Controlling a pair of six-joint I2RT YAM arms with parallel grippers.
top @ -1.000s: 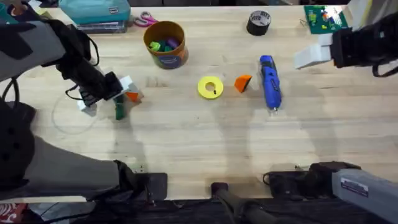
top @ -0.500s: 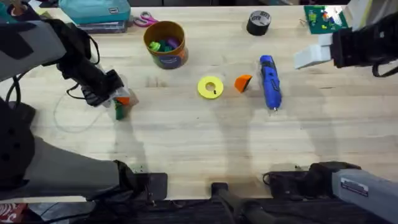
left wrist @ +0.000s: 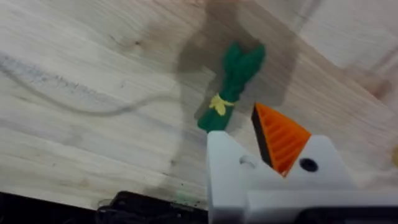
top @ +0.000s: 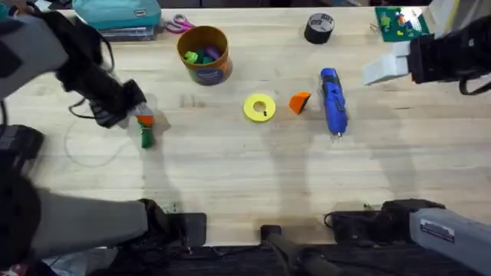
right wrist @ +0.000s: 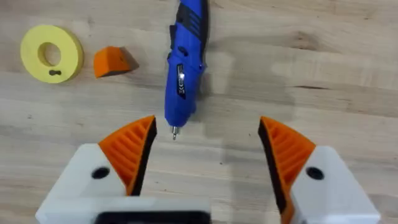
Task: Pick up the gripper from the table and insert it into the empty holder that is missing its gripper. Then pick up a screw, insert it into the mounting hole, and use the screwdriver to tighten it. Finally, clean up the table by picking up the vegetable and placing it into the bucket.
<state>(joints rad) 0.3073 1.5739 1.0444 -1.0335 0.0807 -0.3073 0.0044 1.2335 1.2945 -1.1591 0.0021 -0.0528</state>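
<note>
Currently logged, by position from each gripper.

Left gripper [top: 132, 115]: whether its fingers are parted or closed cannot be told; one orange-padded finger [left wrist: 281, 138] shows in the wrist view. The vegetable [left wrist: 231, 87] lies on the table [top: 230, 176] just ahead of that finger, apart from it, its long axis running away from the finger. The left arm is by far the nearer one.

Right gripper [right wrist: 208, 140]: fingers spread wide, holding nothing. The screwdriver [right wrist: 185, 68] lies straight ahead, bit pointing back between the fingers. The orange wedge [right wrist: 112, 61] and yellow disc [right wrist: 51, 53] lie beyond it, to one side.

Bucket [top: 204, 54]: upright, near the left gripper.
</note>
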